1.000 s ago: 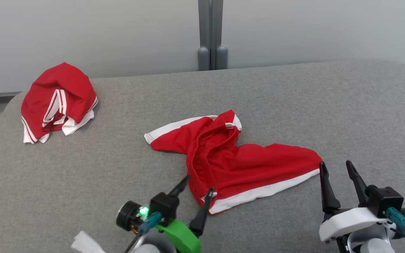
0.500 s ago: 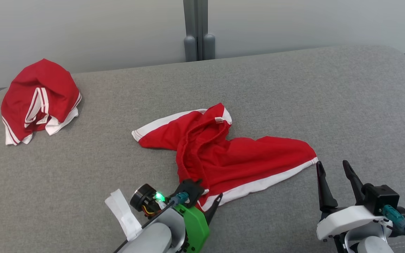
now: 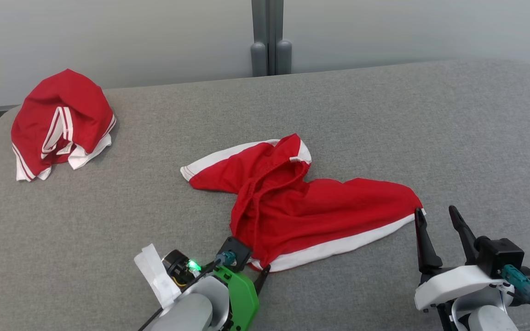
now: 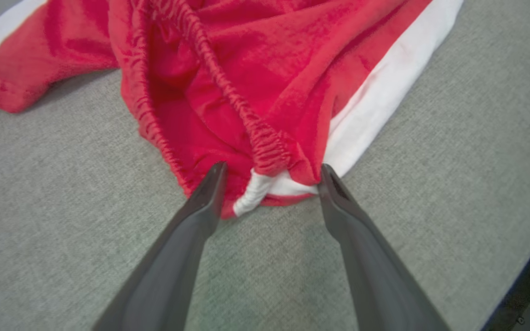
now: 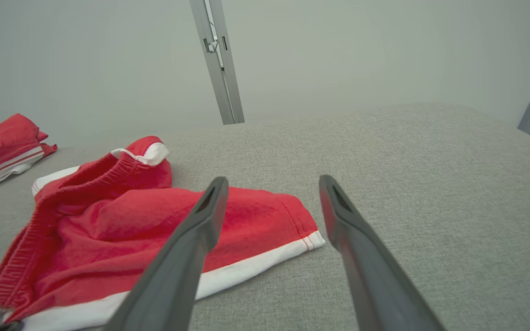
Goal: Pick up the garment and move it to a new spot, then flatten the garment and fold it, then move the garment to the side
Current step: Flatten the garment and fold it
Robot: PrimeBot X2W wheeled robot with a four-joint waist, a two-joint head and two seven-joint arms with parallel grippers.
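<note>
Where the work lies: a broad grey fabric-covered tabletop [image 3: 384, 138] with rounded corners, set against a pale wall.
Task garment [image 3: 311, 216]: red cloth shorts with white side bands and a gathered elastic waistband, lying crumpled at mid-table toward the near edge, between the two arms.
Second bundle [image 3: 62, 122]: a heap of red cloth with white stripes at the far left corner, well apart from the arms.
Robot's right gripper [image 3: 435, 210]: fingers spread, with the inner tip at the right-hand hem corner and nothing pinched.
Robot's left gripper [image 4: 272, 169]: fingers spread to either side of the bunched waistband end at the near edge. Cloth sits between the tips, not yet clamped.
Progress: judged early. Nothing is lifted, flattened or folded, and whether the relocation is already done cannot be told. Both arms appear set to take opposite ends. Gripping, spreading and folding all remain.
Change from one second ago: the left wrist has rolled and sunk lower in the head view, drawing in to the waistband end. The right gripper keeps its station. The garment's outline is unchanged, and the slight shift of the scene is camera motion.
</note>
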